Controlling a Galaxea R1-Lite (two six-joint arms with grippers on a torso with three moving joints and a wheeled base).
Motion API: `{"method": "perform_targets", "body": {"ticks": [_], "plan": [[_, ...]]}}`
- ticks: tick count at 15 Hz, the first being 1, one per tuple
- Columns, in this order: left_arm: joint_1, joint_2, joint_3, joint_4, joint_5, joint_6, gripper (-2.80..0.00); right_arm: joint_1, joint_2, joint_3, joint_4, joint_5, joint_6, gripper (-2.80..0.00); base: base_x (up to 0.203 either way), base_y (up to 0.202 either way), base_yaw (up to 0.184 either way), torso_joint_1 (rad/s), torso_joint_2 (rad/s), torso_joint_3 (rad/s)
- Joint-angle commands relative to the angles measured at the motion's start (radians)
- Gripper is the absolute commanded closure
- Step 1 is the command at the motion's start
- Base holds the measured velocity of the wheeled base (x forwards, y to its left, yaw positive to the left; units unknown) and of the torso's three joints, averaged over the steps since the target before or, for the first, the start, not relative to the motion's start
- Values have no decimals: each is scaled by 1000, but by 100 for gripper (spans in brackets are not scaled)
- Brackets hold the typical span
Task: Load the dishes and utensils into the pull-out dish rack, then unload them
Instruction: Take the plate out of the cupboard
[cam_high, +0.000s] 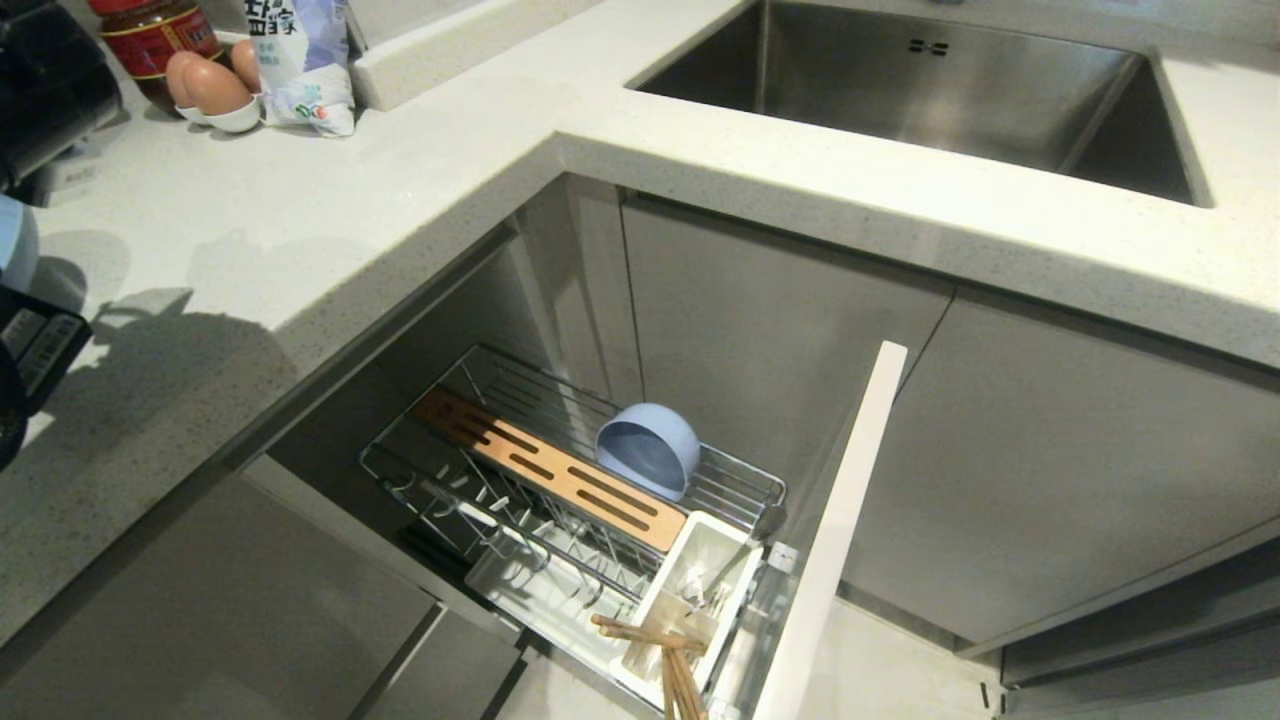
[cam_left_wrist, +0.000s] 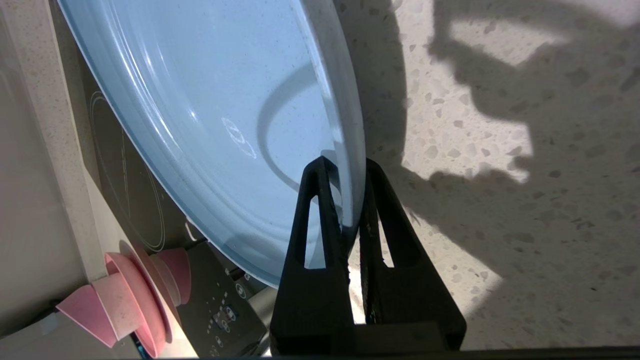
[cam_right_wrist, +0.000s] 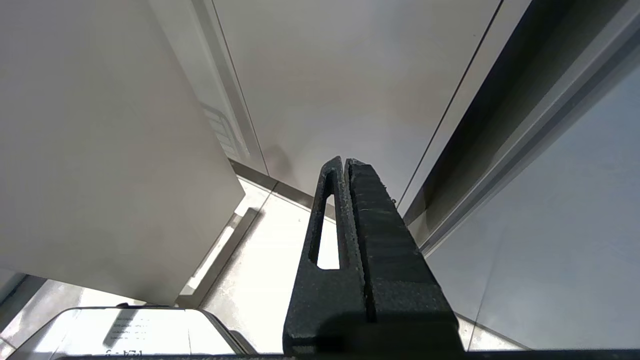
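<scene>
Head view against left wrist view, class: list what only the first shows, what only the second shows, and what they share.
Only the head view: the pull-out dish rack with the light-blue bowl on its side, chopsticks in the white caddy, the steel sink and eggs.
Only the left wrist view: the left gripper, fingers clamped on the plate's rim, and pink nested dishes.
Shared: the speckled countertop and the light-blue plate, only a sliver at the head view's left edge.
</scene>
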Motion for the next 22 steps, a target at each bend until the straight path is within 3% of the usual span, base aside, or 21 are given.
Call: {"method": "perform_targets", "body": {"ticks": [1,3,4,10,12,15,18,19,22], "plan": [[-1,-1,0,7,5,-2,0,0,0,0,0,0,0,0,0,0,0,0,0,0],[-1,-6,0,7,5,-2,0,0,0,0,0,0,0,0,0,0,0,0,0,0],[-1,-10,1,9,5,-2,-280,0,0,0,0,0,0,0,0,0,0,0,0,0],[-13,-34,0,-2,5,-5,-280,0,0,0,0,0,0,0,0,0,0,0,0,0],[-31,-52,1,-63,3,-3,-280,0,0,0,0,0,0,0,0,0,0,0,0,0],[-93,-103,1,-287,-15,-3,-280,0,0,0,0,0,0,0,0,0,0,0,0,0],[-137,-166,4,-558,-107,-12,-280,0,0,0,0,0,0,0,0,0,0,0,0,0],[-151,-186,8,-651,-149,-31,0,0,0,0,0,0,0,0,0,0,0,0,0,0],[-191,-219,16,-738,-280,-223,0,0,0,0,0,0,0,0,0,0,0,0,0,0]]}}
